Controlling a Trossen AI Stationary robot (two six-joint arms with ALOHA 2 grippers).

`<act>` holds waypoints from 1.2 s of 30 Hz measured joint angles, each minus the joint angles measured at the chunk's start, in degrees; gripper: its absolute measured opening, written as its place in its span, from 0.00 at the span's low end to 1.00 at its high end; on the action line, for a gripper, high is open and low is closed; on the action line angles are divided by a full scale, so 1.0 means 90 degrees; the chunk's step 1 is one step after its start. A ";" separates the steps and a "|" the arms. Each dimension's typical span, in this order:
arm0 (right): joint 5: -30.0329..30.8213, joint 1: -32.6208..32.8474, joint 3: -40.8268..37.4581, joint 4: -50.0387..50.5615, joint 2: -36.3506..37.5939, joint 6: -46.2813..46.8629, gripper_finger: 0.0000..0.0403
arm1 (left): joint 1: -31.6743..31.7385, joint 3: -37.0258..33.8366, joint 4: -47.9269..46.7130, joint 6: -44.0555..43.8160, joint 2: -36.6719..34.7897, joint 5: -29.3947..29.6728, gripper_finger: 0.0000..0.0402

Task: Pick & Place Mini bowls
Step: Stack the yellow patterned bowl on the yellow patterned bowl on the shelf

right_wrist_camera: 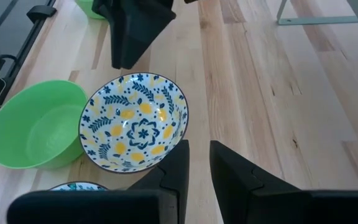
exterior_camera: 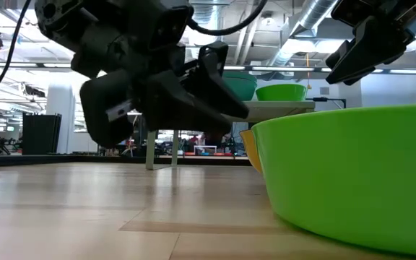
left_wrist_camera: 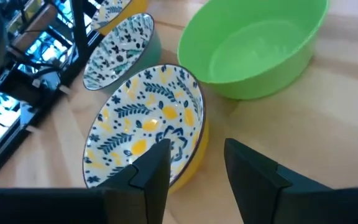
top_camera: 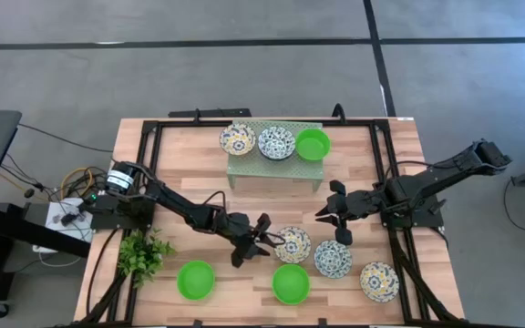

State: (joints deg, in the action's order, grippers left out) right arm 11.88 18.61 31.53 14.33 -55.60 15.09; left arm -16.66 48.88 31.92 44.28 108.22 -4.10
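Note:
Five mini bowls stand on the table's near part. Two are green (top_camera: 195, 280) (top_camera: 291, 283) and three are patterned (top_camera: 293, 244) (top_camera: 333, 259) (top_camera: 379, 281). Three more sit on the pale green rack (top_camera: 275, 164): two patterned (top_camera: 237, 139) (top_camera: 276, 142) and one green (top_camera: 313, 144). My left gripper (top_camera: 258, 239) (left_wrist_camera: 197, 165) is open at the yellow-blue bowl (left_wrist_camera: 145, 121). One finger is over the inside of its rim and one outside, but I cannot tell if they touch it. My right gripper (top_camera: 335, 214) (right_wrist_camera: 197, 155) hangs above the table beside that bowl (right_wrist_camera: 134, 122), open by a narrow gap.
A small leafy plant (top_camera: 144, 253) stands near the table's left edge. A dark frame (top_camera: 386, 164) runs along the table's sides. In the low view a green bowl (exterior_camera: 352, 173) fills the near right. Bare wood lies between the rack and the near bowls.

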 joint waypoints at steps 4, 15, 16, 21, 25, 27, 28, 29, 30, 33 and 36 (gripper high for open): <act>0.0000 0.0000 0.0000 -0.0002 -0.0002 0.0000 0.15 | 0.0137 0.0057 0.0050 0.0055 0.0000 0.0000 0.38; 0.0000 -0.0002 0.0000 0.0002 -0.0002 -0.0068 0.15 | 0.0284 0.0262 -0.0171 0.0056 0.0000 -0.0398 0.38; 0.0000 -0.0002 0.0000 0.0004 -0.0001 -0.0068 0.15 | 0.0276 0.0261 -0.0248 0.0055 0.0000 -0.0406 0.38; 0.0000 -0.0002 0.0000 0.0007 -0.0002 -0.0070 0.15 | 0.0290 0.0260 -0.0311 0.0055 0.0000 -0.0410 0.38; -0.0002 -0.0002 0.0000 0.0010 0.0000 -0.0070 0.15 | 0.0302 0.0260 -0.0307 0.0056 0.0000 -0.0410 0.38; -0.0002 -0.0002 0.0000 0.0012 -0.0002 -0.0070 0.15 | 0.0306 0.0260 -0.0306 0.0055 0.0000 -0.0413 0.38; -0.0002 -0.0002 0.0000 0.0012 -0.0002 -0.0070 0.15 | 0.0306 0.0260 -0.0306 0.0057 0.0000 -0.0413 0.38; -0.0002 -0.0002 0.0000 0.0012 -0.0002 -0.0070 0.15 | 0.0306 0.0260 -0.0309 0.0055 0.0000 -0.0411 0.38; -0.0002 -0.0002 0.0000 0.0012 -0.0002 -0.0070 0.15 | 0.0308 0.0260 -0.0309 0.0055 0.0000 -0.0413 0.38; -0.0002 -0.0002 0.0000 0.0015 -0.0002 -0.0069 0.15 | 0.0311 0.0260 -0.0315 0.0055 0.0010 -0.0411 0.38; -0.0003 -0.0002 0.0000 0.0015 0.0000 -0.0068 0.15 | 0.0310 0.0260 -0.0322 0.0055 0.0167 -0.0413 0.38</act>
State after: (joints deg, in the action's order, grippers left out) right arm 11.85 18.59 31.53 14.46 -55.60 14.48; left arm -13.87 51.22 29.02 44.77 109.73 -7.81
